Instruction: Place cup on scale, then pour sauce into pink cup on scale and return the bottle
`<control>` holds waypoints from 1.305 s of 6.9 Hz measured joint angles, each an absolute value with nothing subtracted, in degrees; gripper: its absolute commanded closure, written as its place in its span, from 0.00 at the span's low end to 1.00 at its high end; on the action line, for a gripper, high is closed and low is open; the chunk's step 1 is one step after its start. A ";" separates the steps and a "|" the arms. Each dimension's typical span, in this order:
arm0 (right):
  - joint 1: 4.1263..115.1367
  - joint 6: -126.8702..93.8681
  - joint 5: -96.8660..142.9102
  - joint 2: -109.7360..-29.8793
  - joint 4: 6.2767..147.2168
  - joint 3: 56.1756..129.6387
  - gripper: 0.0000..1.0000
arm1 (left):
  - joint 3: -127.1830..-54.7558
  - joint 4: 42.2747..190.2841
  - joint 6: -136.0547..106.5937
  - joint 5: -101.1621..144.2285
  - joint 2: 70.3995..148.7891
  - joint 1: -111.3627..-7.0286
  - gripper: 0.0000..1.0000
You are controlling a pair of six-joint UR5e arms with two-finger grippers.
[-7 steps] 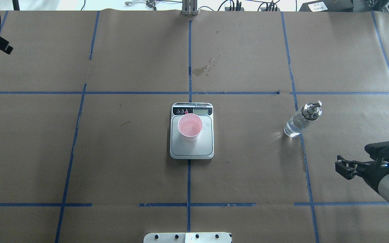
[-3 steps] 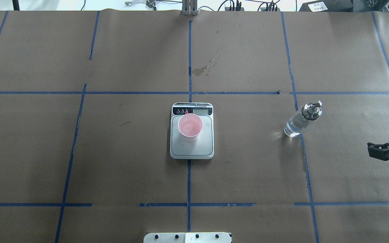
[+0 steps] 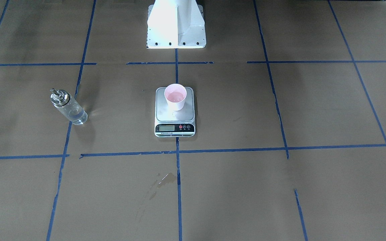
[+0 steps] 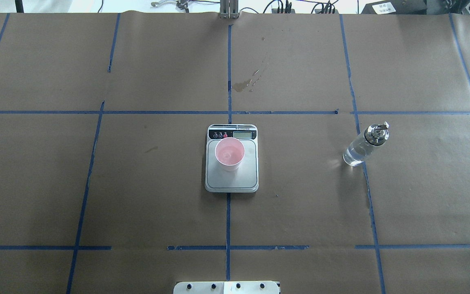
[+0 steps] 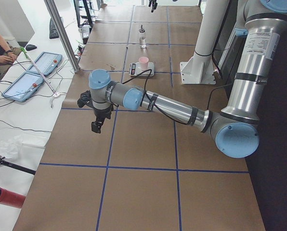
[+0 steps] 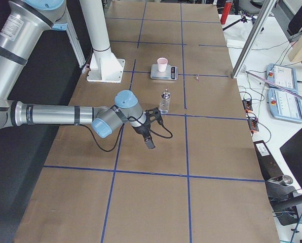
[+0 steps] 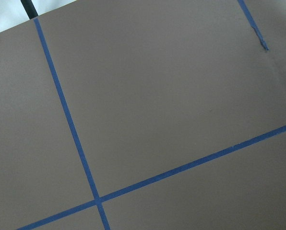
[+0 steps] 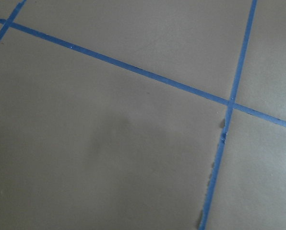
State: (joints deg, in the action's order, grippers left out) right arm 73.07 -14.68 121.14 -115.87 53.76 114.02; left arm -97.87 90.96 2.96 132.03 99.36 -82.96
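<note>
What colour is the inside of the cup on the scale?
The cup is pale pink inside, clearest in the overhead exterior view.

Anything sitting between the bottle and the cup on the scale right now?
Nothing visible. Only bare brown paper lies between the bottle and the cup, which stands on the scale.

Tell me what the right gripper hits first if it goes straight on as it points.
Likely the table: the right gripper angles down, and its wrist view shows nothing ahead but that surface and blue tape. Depth is unclear.
</note>
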 measured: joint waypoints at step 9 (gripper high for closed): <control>92.15 27.83 133.99 -91.94 109.08 102.68 0.00 | -98.01 78.13 18.22 132.57 92.46 -94.60 0.00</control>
